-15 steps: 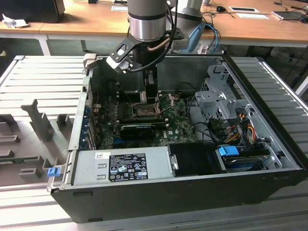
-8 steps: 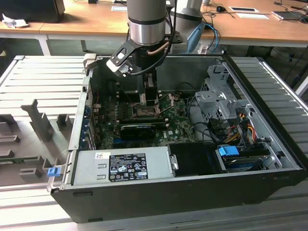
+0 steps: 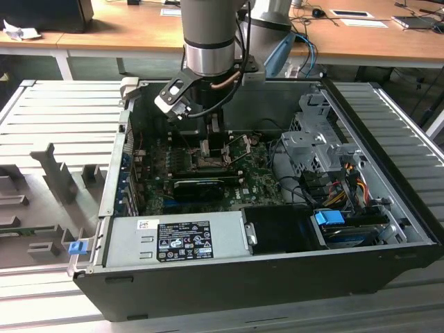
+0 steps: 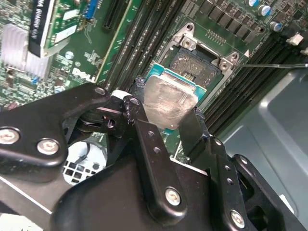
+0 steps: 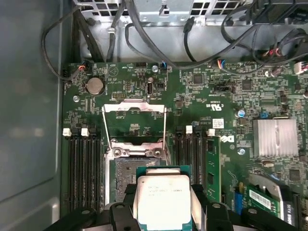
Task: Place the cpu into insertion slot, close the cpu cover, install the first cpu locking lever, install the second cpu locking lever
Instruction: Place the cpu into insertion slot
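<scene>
**Chip poised over socket.** The cpu (image 4: 169, 98) is held clamped between the fingers (image 4: 192, 130) of the gripper (image 4: 167, 109). The fingers are closed to the chip's width on two opposite edges. In both wrist views the chip is seen just above the insertion slot (image 4: 202, 57) and is judged to be clear of it.

In the exterior view the gripper is placed at about 10 o'clock from the centre of the open computer case (image 3: 277, 270), over the green motherboard (image 3: 257, 180). The cpu cover (image 5: 135, 106) is shown swung up off the socket, and a thin lever rod (image 4: 274, 65) is seen unlatched beside it.

None of the four steps is judged complete. The chip has not yet been seated, the cover has not been closed, and neither locking lever has been fastened.
</scene>
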Controlling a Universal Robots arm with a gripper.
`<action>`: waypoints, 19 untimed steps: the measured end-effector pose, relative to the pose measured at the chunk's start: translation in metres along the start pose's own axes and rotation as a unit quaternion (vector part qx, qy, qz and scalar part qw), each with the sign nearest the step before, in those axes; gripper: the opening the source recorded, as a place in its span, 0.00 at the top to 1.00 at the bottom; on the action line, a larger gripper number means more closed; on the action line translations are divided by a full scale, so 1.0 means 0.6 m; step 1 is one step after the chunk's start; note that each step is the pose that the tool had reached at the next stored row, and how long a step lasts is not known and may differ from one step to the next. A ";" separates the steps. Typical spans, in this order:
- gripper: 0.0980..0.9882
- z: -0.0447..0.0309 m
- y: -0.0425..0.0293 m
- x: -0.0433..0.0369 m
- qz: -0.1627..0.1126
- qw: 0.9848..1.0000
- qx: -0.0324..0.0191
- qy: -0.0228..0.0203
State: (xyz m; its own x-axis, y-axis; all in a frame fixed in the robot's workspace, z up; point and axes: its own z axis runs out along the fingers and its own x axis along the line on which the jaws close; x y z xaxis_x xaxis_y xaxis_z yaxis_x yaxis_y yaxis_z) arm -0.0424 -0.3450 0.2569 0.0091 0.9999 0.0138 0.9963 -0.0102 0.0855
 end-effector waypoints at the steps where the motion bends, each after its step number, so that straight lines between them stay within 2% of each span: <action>1: 0.52 0.004 0.000 0.001 0.000 1.000 0.000 0.000; 4: 0.52 0.014 -0.001 0.005 -0.002 1.000 0.000 0.000; 10: 0.52 0.021 -0.003 0.017 -0.002 1.000 0.000 0.000; 19: 0.52 0.041 -0.013 0.026 -0.002 1.000 0.000 0.000</action>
State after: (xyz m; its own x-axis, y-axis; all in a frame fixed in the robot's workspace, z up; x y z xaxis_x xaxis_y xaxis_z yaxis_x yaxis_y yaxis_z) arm -0.0481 -0.3293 0.2320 0.0044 0.9999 0.0130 0.9963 -0.0055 0.0855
